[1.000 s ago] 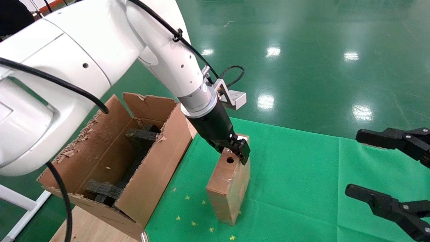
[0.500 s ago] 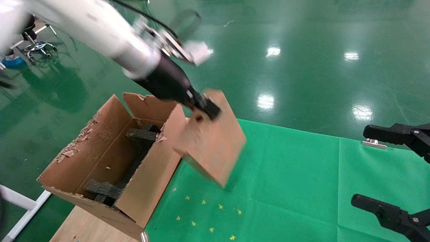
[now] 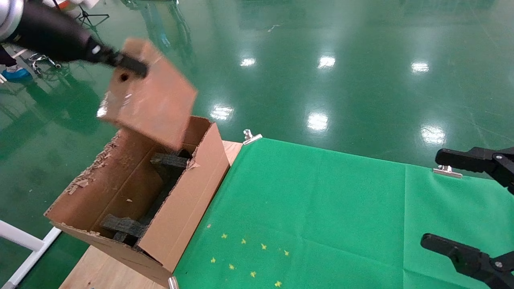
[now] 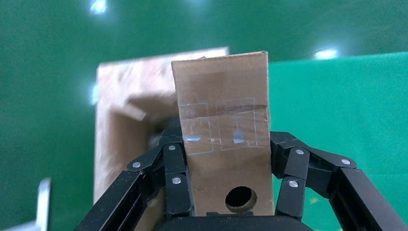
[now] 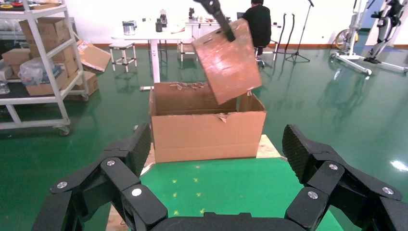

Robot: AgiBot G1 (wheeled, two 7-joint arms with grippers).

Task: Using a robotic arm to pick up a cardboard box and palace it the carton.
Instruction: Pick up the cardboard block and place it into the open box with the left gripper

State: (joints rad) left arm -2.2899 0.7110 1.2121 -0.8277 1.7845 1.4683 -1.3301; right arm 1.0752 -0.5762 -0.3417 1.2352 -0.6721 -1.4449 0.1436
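Left gripper point(image 3: 132, 66): clamped on the box point(image 3: 150, 98), tilted in the air above the carton's point(image 3: 188, 200) far end.
Right gripper point(image 3: 468, 208): spread wide, near right.

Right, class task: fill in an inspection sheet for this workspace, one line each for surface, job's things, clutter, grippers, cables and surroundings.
Surface: green cloth clipped over a wooden table.
Job's things: cardboard box held tilted in the air above the open carton; black foam inside.
Clutter: small yellow stars on the cloth.
Grippers: left gripper shut on the box's holed end; right gripper open, parked at the cloth's right side.
Cables: nothing seen.
Surroundings: glossy green floor, shelving, tables, a seated person.
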